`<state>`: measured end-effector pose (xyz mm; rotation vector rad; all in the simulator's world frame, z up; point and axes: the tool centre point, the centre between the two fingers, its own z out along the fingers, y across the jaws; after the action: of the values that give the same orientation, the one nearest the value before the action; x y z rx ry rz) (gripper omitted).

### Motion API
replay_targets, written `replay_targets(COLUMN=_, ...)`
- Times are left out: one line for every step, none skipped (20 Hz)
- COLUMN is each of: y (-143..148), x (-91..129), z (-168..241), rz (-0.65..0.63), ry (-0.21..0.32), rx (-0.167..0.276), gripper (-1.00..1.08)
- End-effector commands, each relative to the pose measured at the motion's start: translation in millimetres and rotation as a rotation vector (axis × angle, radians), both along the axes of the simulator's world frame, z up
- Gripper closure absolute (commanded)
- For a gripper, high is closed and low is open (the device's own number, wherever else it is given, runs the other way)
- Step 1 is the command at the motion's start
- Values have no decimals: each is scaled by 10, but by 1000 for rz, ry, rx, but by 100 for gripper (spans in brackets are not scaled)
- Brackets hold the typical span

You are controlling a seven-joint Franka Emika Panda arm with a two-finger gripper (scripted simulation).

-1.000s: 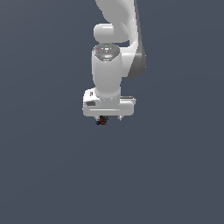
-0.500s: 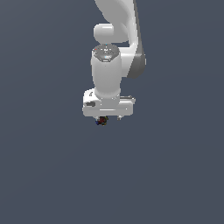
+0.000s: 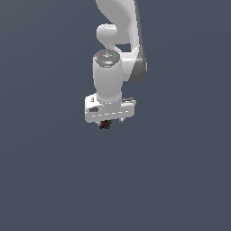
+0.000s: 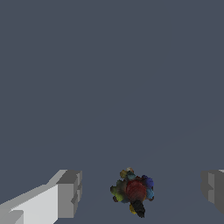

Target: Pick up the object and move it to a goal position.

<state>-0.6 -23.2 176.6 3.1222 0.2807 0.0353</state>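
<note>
The object (image 4: 134,192) lies between the gripper's (image 4: 140,190) spread fingers, untouched.

Glossy white rounded arm (image 3: 108,76) (grey joint caps)

Hidden and cropped parts
Object (image 3: 105,125) partly tucked under the gripper (image 3: 109,122) head in the exterior view; fingers (image 4: 68,194) cropped at the wrist view's edges.

Object (image 4: 133,192): small dark roundish lump, red centre, flecked green, blue and yellow, on grey ground.
</note>
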Motion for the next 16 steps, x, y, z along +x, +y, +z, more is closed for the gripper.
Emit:
replay_targets(y=-29, x=-36, z=-51, rz=50, ry=2, rx=-2, gripper=-92)
replay_targets(y=-41, x=-53, z=-73, rz=73, ry=2, rx=-3, gripper=-92)
replay_targets(y=-54, x=-71, z=-96, rz=97, ry=3, rx=-4, gripper=-92)
replay_targets(y=-67, x=-89, z=-121, rz=122, ry=4, rx=-5, gripper=-92)
replay_targets(y=-80, x=-108, z=-145, rz=147, ry=5, rx=-6, gripper=-92)
replay_targets(y=-93, x=-127, z=-169, rz=173, ry=6, rx=-7, gripper=-92)
replay_targets(y=-106, x=-146, z=-193, rz=198, ry=7, rx=-8, gripper=-92)
replay_targets(y=-118, x=-165, z=-217, rz=223, ry=7, rx=-9, gripper=-92)
replay_targets(y=-130, x=-185, z=-241, rz=249, ry=8, rx=-10, gripper=-92)
replay_targets(y=-142, x=-205, z=-264, rz=274, ry=9, rx=-10, gripper=-92)
replay_targets(y=-153, x=-225, z=-288, rz=299, ry=10, rx=-11, gripper=-92)
replay_targets(y=-165, x=-245, z=-311, rz=325, ry=11, rx=-12, gripper=-92)
replay_targets(y=-176, x=-265, z=-334, rz=350, ry=12, rx=-12, gripper=-92)
replay_targets(y=-187, x=-285, z=-357, rz=376, ry=12, rx=-13, gripper=-92)
replay_targets(y=-197, x=-306, z=-379, rz=401, ry=13, rx=-13, gripper=-92)
replay_targets(y=-208, x=-327, z=-402, rz=427, ry=14, rx=-14, gripper=-92)
